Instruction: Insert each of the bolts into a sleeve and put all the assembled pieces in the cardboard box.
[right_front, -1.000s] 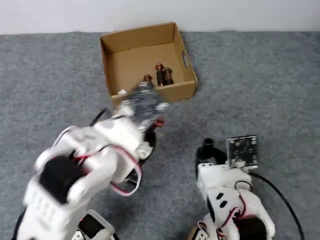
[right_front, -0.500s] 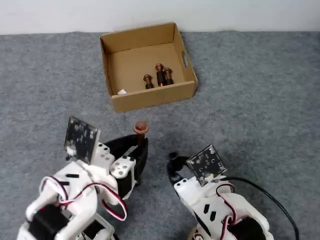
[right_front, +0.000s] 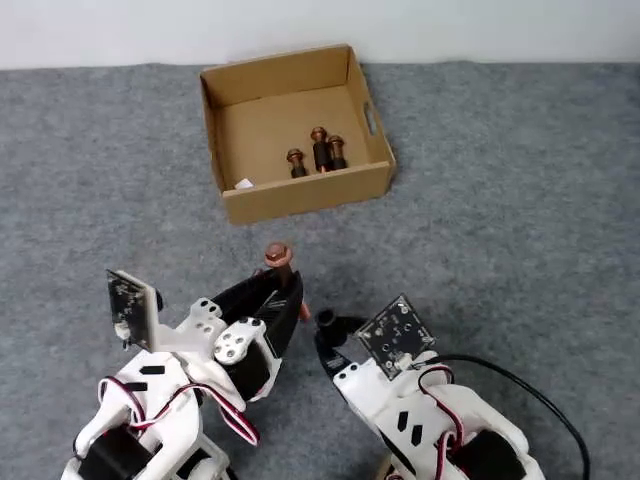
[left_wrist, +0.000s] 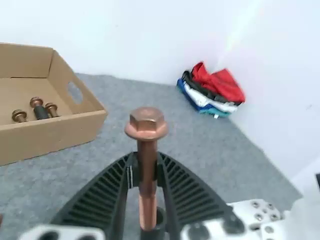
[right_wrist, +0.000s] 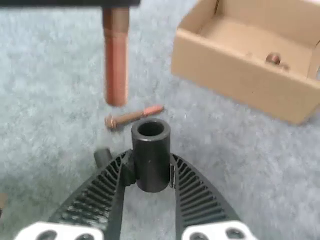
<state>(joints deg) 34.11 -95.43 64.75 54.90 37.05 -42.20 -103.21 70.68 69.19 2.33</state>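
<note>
High view: cardboard box (right_front: 310, 195) sits toward the far edge of the table (right_front: 500, 180), with three assembled pieces (right_front: 318, 150) lying by its near wall. Toward the near edge, left gripper (left_wrist: 146, 160) is clamped on an upright bolt (left_wrist: 146, 125), and right gripper (right_wrist: 150, 160) is clamped on a black sleeve (right_wrist: 151, 137) just beside it. One loose bolt (right_wrist: 134, 116) lies flat on the table near both.

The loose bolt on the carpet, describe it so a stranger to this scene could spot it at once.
Start at the cardboard box, then come across the grey carpet toward the black sleeve held in the right gripper. Just beyond that sleeve is the loose bolt, copper-coloured. Unlike the upright bolt in the left gripper, it lies flat on its side, ungripped.
</note>
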